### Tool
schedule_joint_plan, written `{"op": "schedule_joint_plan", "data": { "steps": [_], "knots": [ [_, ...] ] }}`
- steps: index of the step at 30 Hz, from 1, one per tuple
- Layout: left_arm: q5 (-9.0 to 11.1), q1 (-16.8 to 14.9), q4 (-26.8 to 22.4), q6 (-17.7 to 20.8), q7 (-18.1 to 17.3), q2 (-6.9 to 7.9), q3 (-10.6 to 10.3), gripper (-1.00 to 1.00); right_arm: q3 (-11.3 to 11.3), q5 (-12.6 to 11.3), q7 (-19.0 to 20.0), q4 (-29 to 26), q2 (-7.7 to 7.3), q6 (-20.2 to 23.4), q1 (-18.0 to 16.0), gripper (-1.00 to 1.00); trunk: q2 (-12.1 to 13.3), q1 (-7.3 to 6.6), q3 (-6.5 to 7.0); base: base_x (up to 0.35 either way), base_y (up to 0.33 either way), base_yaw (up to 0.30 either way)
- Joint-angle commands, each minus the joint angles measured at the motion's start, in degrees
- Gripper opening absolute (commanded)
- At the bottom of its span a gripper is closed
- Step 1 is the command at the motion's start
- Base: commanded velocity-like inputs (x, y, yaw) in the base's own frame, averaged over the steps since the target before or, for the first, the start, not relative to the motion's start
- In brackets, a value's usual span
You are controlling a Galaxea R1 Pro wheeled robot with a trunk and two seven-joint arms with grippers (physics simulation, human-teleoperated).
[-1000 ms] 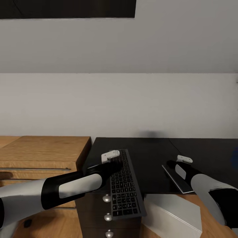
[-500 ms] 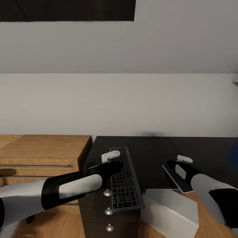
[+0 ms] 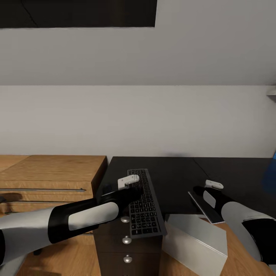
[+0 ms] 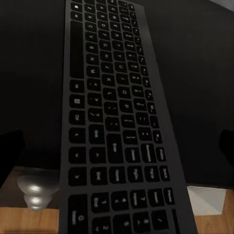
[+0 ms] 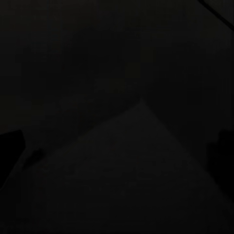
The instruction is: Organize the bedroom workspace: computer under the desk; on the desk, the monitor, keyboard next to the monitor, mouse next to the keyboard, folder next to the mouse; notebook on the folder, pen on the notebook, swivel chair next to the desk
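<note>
The left gripper [image 3: 132, 183] apparently grips the flat dark-keyed, dark-grey-framed keyboard [image 3: 143, 203], which overhangs the glossy black desk [image 3: 176, 180]. The plain white computer tower [image 3: 195, 239] stands below. The right gripper [image 3: 209, 189] carries a thin dark notebook [image 3: 203, 207]; its opening can't be judged. Most placements remain.

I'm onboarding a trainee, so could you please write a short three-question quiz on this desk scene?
1. True or false: the keyboard lies wholly on the desk.
2. In the head view, what stands left of the desk? A) wooden drawer chest B) bed C) fridge
3. Where is the white computer?
Key: 1. False: its near end overhangs the desk's front edge. 2. A. 3. On the floor, right of the drawer unit.
</note>
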Motion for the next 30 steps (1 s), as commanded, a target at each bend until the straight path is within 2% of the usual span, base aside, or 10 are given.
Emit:
{"op": "schedule_joint_plan", "data": {
  "steps": [1, 13, 30],
  "knots": [
    [0.3, -0.1, -0.1, -0.4, 0.1, 0.02, -0.1, 1.0, -0.4, -1.2, -0.3, 0.8, -0.03, 0.6, 0.0, 1.0, 0.0, 0.0, -0.08, -0.02, 0.0, 0.0],
    [0.3, -0.1, -0.1, -0.4, 0.1, 0.0, -0.1, 1.0, -0.5, -1.2, -0.3, 0.7, -0.03, 0.5, 0.0, 1.0, 0.0, 0.0, -0.08, -0.005, 0.0, 0.0],
    [0.3, -0.1, 0.0, -0.4, 0.2, -0.17, -0.2, 1.0, -0.5, -1.2, -0.3, 0.7, -0.03, 0.3, 0.0, 1.0, 6.8, -3.74, 2.97, 0.0, 0.0, 0.0]
  ]
}}
